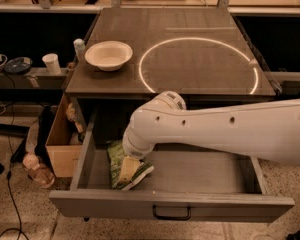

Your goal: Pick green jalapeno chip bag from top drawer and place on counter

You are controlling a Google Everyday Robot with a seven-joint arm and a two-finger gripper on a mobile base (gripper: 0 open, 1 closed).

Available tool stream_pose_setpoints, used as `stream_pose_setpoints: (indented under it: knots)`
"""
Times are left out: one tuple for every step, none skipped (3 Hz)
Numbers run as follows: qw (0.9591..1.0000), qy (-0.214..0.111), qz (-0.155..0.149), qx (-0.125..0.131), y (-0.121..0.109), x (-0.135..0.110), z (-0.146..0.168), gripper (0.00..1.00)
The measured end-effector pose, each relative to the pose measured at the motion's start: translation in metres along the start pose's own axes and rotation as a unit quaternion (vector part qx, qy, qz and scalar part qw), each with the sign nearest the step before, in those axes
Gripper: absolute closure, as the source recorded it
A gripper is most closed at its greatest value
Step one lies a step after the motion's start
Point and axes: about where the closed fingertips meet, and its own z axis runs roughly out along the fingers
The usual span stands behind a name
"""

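The green jalapeno chip bag (115, 157) lies in the left part of the open top drawer (230, 207), near its front panel with the black handle (171, 215). My gripper (129, 169) is down in the drawer right on the bag, at the end of the big white arm (225, 129) that reaches in from the right and hides part of it. The arm also covers the drawer's back. The counter (190, 29) above carries the glowing white circle (145, 79), which has nothing inside it.
A cream bowl (108, 55) stands on the counter's left side, with a small bottle (79, 47) beside it. A tan cardboard box (60, 149) stands on the floor left of the drawer. A white cup (51, 63) sits on a low shelf at left.
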Motion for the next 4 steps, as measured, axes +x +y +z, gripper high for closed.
stream_pose_setpoints:
  knots:
    - [0.9999, 0.012, 0.004, -0.003, -0.010, 0.007, 0.016, 0.00]
    - [0.9994, 0.024, 0.016, -0.020, -0.004, 0.020, 0.035, 0.00]
    - [0.9994, 0.024, 0.016, -0.020, -0.004, 0.020, 0.035, 0.00]
    - [0.9994, 0.024, 0.016, -0.020, -0.004, 0.020, 0.035, 0.18]
